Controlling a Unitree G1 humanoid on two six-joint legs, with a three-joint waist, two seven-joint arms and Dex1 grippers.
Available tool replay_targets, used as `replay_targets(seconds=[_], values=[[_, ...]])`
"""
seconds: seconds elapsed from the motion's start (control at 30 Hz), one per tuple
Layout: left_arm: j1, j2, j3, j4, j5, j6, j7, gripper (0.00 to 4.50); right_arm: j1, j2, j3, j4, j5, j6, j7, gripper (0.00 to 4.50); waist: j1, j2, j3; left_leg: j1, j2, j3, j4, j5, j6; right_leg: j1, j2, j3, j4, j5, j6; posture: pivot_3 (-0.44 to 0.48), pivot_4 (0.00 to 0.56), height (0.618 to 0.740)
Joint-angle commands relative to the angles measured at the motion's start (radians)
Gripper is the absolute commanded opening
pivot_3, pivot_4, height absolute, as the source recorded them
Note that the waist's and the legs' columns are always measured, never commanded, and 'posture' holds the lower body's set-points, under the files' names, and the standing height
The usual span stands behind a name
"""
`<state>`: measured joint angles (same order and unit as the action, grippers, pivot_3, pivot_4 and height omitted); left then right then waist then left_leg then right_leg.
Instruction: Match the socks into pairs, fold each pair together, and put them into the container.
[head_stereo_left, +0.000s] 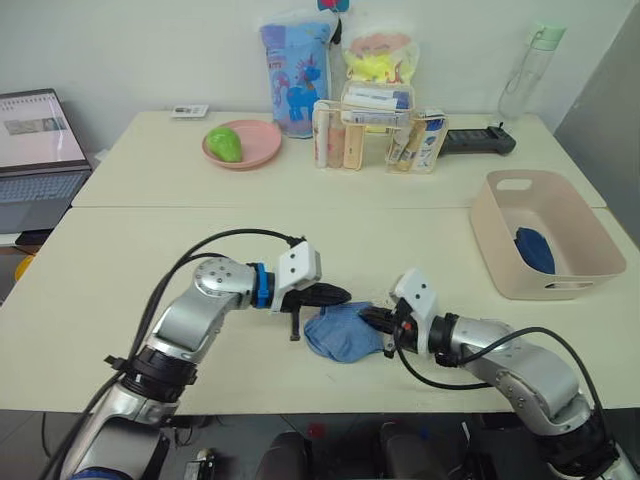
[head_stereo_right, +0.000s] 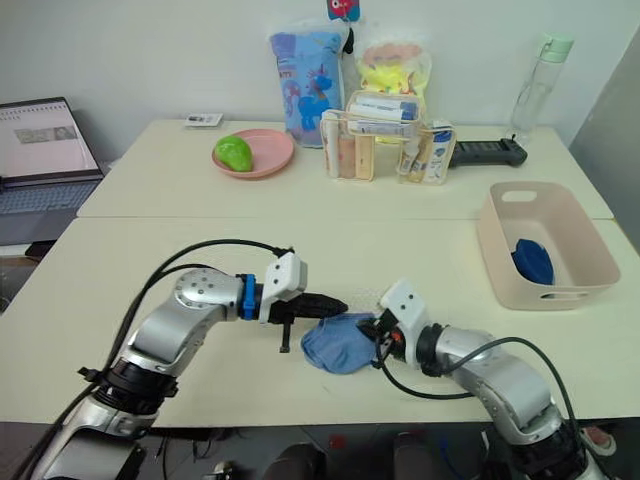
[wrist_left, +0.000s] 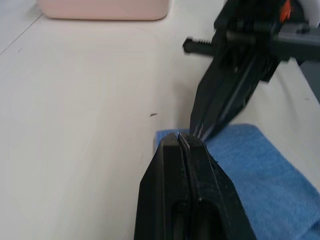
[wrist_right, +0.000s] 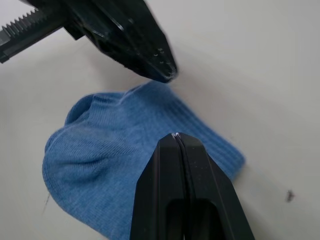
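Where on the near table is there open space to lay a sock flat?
Bare table lies left of the left hand, and between the light blue sock and the pink tub. It is crowded at the sock, where the right hand meets it.

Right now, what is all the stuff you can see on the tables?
Blue sock: one visible, light blue, front table between the grippers.
Navy socks: one bundle, dark blue, inside the tub.
Tub: one, pale pink, right side.
Plate: one, pink, back table.
Green fruit: one, on the plate.
Organiser: one, clear, holding tubes and boxes, back middle.
Bags: two, blue and yellow, behind the organiser.
Bottle: one, clear with green cap, back right.
Remote: one, black, beside the organiser.
Laptop: one, far left.
Left gripper: black, shut, at the sock's edge.
Right gripper: black, shut, over the sock.
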<state>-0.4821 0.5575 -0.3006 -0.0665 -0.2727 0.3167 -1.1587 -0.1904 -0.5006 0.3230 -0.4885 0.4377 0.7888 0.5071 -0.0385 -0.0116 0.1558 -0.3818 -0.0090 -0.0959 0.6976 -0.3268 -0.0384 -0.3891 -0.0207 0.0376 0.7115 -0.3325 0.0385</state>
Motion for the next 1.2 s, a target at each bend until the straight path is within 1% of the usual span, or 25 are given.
replay_targets(seconds=[0.03, 0.13, 0.3, 0.4, 0.57, 0.67, 0.73, 0.87, 1.0, 1.07, 1.17, 1.2], values=[[0.02, 0.009, -0.029, 0.033, 0.063, -0.07, 0.002, 0.0, 0.022, -0.019, 0.042, 0.001, -0.039, -0.039, 0.044, 0.02, 0.003, 0.0, 0.0, 0.0, 0.0, 0.0, 0.0, 0.0, 0.0, 0.0, 0.0, 0.0, 0.0, 0.0, 0.0, 0.0, 0.15, 0.703], [0.051, 0.035, -0.027, 0.107, 0.107, -0.12, 0.006, 0.0, 0.067, -0.069, 0.049, -0.016, -0.059, -0.043, 0.074, 0.02, 0.002, 0.0, 0.0, 0.001, 0.0, 0.0, 0.0, 0.0, 0.0, 0.0, 0.0, 0.001, 0.0, 0.0, 0.0, 0.0, 0.15, 0.703], [0.071, 0.059, 0.004, 0.141, 0.106, -0.166, -0.008, 0.0, 0.122, -0.127, 0.029, -0.051, -0.08, -0.079, 0.102, 0.02, 0.007, 0.0, -0.001, 0.001, 0.0, -0.001, 0.0, 0.0, 0.0, 0.002, -0.001, 0.0, -0.001, 0.0, 0.0, 0.0, 0.15, 0.703], [0.062, 0.07, 0.01, 0.092, 0.084, -0.177, -0.041, 0.0, 0.131, -0.131, 0.008, -0.091, -0.08, -0.107, 0.103, 0.02, 0.007, 0.0, -0.001, 0.001, -0.001, -0.001, 0.0, 0.0, 0.0, 0.002, -0.001, -0.001, -0.002, 0.0, 0.0, 0.0, 0.15, 0.703], [0.027, 0.071, 0.029, -0.071, -0.022, -0.073, -0.083, 0.0, 0.115, -0.11, -0.076, -0.14, -0.023, -0.061, 0.089, 0.02, 0.007, -0.001, 0.0, 0.0, -0.001, -0.001, 0.0, 0.0, 0.0, 0.001, -0.001, -0.001, -0.001, 0.0, 0.0, 0.0, 0.15, 0.703], [0.034, 0.092, 0.014, -0.142, -0.056, -0.031, -0.12, 0.0, 0.103, -0.089, -0.112, -0.149, 0.007, -0.02, 0.079, 0.02, 0.007, -0.001, 0.0, 0.0, 0.0, -0.001, 0.0, 0.0, 0.0, 0.001, -0.001, 0.0, -0.001, 0.0, 0.0, 0.0, 0.15, 0.703], [0.056, 0.113, -0.009, -0.167, -0.054, -0.03, -0.15, 0.0, 0.094, -0.084, -0.115, -0.15, 0.01, -0.002, 0.075, 0.02, 0.004, -0.001, 0.0, 0.001, 0.0, -0.001, 0.0, 0.0, 0.0, 0.001, -0.001, 0.0, -0.001, 0.0, 0.0, 0.0, 0.15, 0.703], [0.103, 0.135, -0.071, -0.12, 0.04, -0.094, -0.157, 0.0, 0.078, -0.073, -0.114, -0.149, 0.007, 0.02, 0.069, 0.02, 0.004, -0.001, 0.0, 0.001, 0.001, -0.001, 0.0, 0.0, 0.0, 0.001, 0.0, 0.0, 0.0, 0.0, 0.0, 0.0, 0.15, 0.703], [0.113, 0.105, -0.066, -0.032, 0.065, -0.131, -0.13, 0.0, 0.073, -0.067, -0.115, -0.158, 0.011, 0.037, 0.069, 0.02, 0.008, -0.001, 0.001, 0.001, -0.001, -0.001, 0.0, 0.0, 0.0, 0.001, 0.0, 0.0, -0.001, 0.0, 0.0, 0.0, 0.15, 0.703], [0.119, 0.117, -0.059, 0.021, 0.087, -0.184, -0.135, 0.0, 0.076, -0.073, -0.118, -0.166, 0.012, 0.048, 0.07, 0.02, 0.008, -0.001, 0.001, 0.001, -0.001, -0.001, 0.0, 0.0, 0.0, 0.001, -0.001, 0.0, -0.001, 0.0, 0.0, 0.0, 0.15, 0.703], [0.127, 0.139, -0.022, -0.009, 0.045, -0.147, -0.149, 0.0, 0.081, -0.084, -0.14, -0.178, 0.019, 0.066, 0.068, 0.02, 0.008, -0.001, 0.001, 0.001, 0.0, -0.001, 0.0, 0.0, 0.0, 0.001, -0.001, 0.0, -0.001, 0.0, 0.0, 0.0, 0.15, 0.703], [0.124, 0.146, -0.001, -0.054, 0.0, -0.096, -0.157, 0.0, 0.081, -0.08, -0.157, -0.183, 0.032, 0.081, 0.062, 0.02, 0.007, -0.001, 0.001, 0.001, 0.0, -0.001, 0.0, 0.0, 0.0, 0.001, -0.001, 0.0, -0.001, 0.0, 0.0, 0.0, 0.15, 0.703]])
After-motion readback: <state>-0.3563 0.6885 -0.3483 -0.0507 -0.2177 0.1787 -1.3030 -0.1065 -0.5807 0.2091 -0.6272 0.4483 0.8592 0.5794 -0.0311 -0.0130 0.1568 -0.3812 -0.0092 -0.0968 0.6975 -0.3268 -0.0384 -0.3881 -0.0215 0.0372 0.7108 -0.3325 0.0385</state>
